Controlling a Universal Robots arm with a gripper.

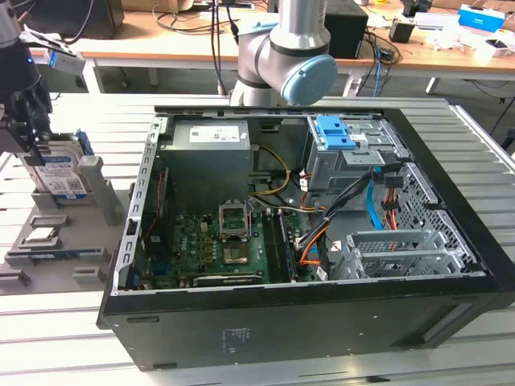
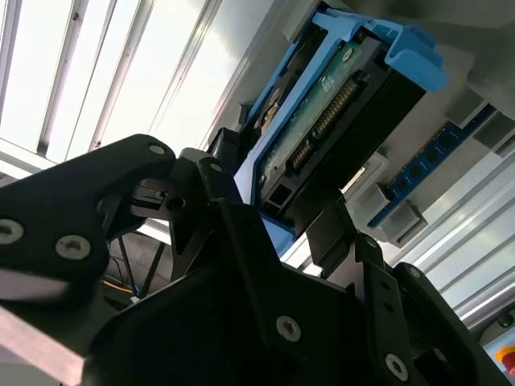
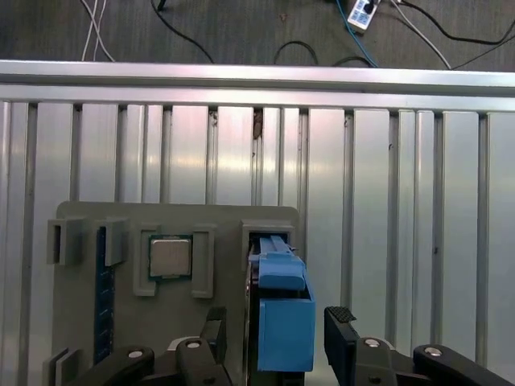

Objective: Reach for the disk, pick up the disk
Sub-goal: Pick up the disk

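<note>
First wrist view showed us the pincer (image 3: pixel 276 328) spread, one finger on each side of the disk (image 3: pixel 282 277), which stood on edge in a slot of the grey holder (image 3: pixel 177 215), squarely between them, so we judged its flat faces were offered for a squeeze.

End effector (image 1: pixel 38 149) hides part of the disk (image 1: pixel 64 178) in the exterior view

My exterior view looks down from high on the computer case (image 1: pixel 322 241) and the disk (image 1: pixel 63 175). Both wrist views see that disk from very near.
</note>
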